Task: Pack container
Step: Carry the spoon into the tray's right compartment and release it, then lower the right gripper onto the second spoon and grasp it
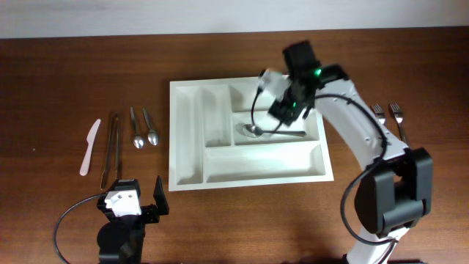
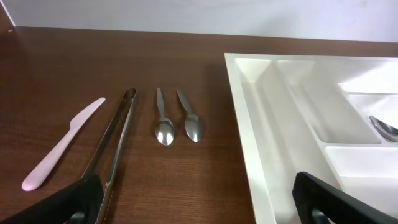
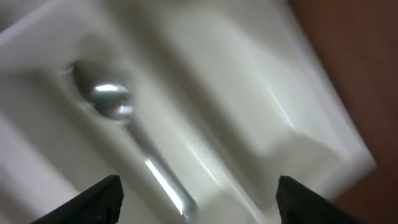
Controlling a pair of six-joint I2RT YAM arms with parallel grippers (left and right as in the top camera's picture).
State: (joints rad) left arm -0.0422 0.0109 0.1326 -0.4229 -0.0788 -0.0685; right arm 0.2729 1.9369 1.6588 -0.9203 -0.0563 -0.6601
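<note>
Spoon [image 1: 272,133] in container [image 1: 176,139] mid slot; R gripper [image 1: 287,115] jaws apart.

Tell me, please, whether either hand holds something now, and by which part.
Nothing is held. The right hand stands open over the spoon, which lies in the container. The left hand is open and empty.
</note>
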